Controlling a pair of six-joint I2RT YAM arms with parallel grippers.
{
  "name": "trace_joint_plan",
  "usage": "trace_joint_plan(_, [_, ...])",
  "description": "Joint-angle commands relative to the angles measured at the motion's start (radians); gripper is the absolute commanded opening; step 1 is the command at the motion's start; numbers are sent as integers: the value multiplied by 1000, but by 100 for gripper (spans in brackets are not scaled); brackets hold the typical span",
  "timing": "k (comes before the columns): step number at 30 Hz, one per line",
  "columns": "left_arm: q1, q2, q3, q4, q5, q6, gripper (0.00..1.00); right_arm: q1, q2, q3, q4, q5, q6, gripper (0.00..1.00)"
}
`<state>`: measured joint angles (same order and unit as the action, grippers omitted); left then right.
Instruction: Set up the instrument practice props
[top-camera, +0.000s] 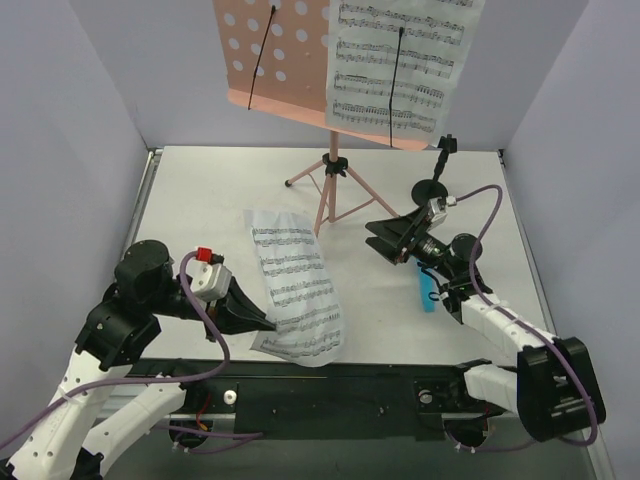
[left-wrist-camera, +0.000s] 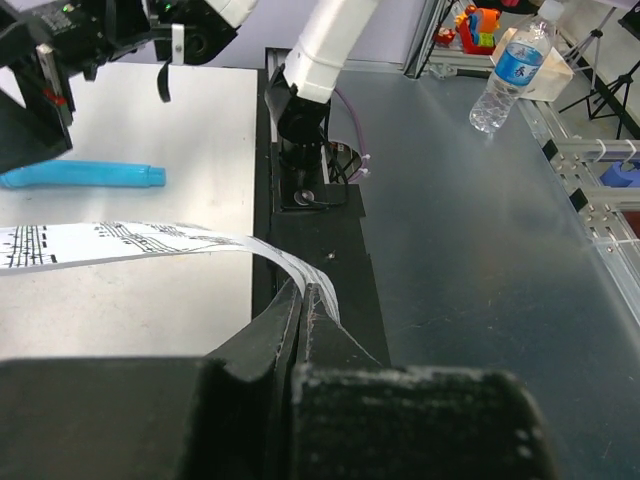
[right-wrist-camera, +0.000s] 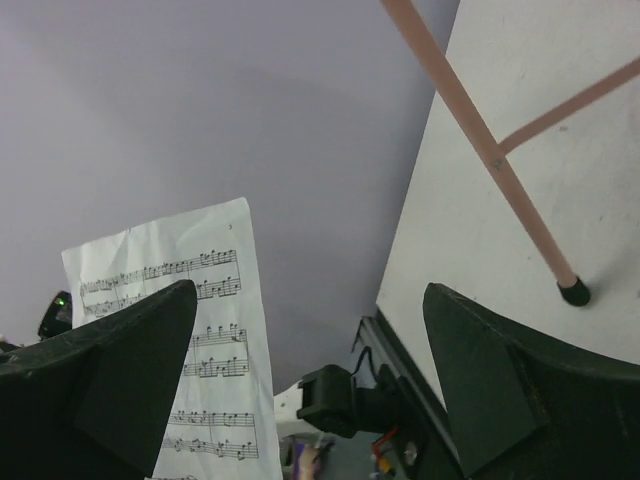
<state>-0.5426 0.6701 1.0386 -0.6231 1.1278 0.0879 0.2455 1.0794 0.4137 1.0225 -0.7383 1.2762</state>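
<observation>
Pink music stand (top-camera: 275, 60) bearing clipped page (top-camera: 400, 65), loose page (top-camera: 295, 285) in front pinched tight by left gripper (top-camera: 270, 325) — right gripper (top-camera: 372, 240) wide open, empty

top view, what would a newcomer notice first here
The tall pink music stand at the back of the table, with one sheet-music page already on its right half. Next, the left hand shut on the near edge of a second page lying front-centre, and the bright blue tube lying near the open right hand.
</observation>
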Motion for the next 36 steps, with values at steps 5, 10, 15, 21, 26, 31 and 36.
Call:
trace_joint_plan(5, [-22,65,50,117,55,-5,0,95,119,11,516,-90,270,90])
trace_joint_plan(10, [-59,126,64,177,49,-8,0,167,143,36,516,-87,264,90])
trace_joint_plan(15, [-150,167,90,181,-14,22,0,205,149,45,516,-75,258,90])
trace_joint_plan(21, [-189,191,97,172,-71,58,0,206,131,51,516,-85,267,84])
trace_joint_plan(26, [-189,152,37,203,-134,44,0,204,90,50,516,-93,264,65])
trace_joint_plan(31, [-188,122,-18,249,-155,18,0,204,65,48,516,-102,261,45])
trace_joint_plan(36, [-184,106,-63,296,-161,-11,0,204,44,60,516,-125,255,28])
